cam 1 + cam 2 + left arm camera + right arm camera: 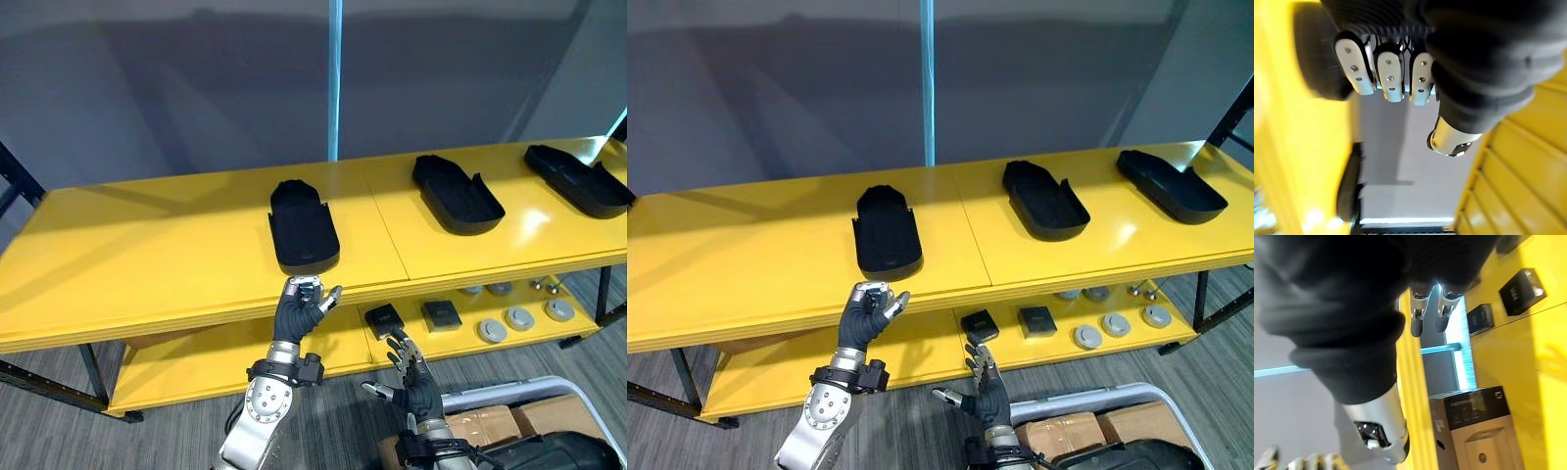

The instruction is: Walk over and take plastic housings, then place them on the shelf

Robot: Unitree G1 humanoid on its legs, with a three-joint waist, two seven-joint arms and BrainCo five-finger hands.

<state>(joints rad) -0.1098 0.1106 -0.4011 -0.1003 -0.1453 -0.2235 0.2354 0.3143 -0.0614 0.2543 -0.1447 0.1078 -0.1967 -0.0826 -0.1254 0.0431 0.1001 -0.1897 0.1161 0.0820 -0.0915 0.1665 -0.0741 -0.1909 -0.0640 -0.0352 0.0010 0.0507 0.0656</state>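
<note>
Yellow is what strikes you first: a long two-level shelf (147, 245) with a glossy top board runs across the room on a black metal frame (15, 171). Behind it is a plain grey wall (147, 88) with a thin blue light strip (335, 78) standing upright against it. Grey carpet (59, 431) covers the floor. Three black plastic housings lie hollow side up on the top board, well apart from each other. The nearest housing (304, 227) is close to the front edge by the middle seam, a second housing (457, 194) lies to its right, and a third housing (576, 179) is near the right end. The left hand (304, 305) is raised at the front edge of the top board, just in front of the nearest housing, its fingers curled in on nothing and the thumb sticking out. The right hand (411, 380) hangs lower down, fingers spread and empty, before the lower board (216, 362). Two small black boxes (384, 317) and some grey round discs (493, 330) sit there. Cardboard boxes (490, 426) show low at the right.
</note>
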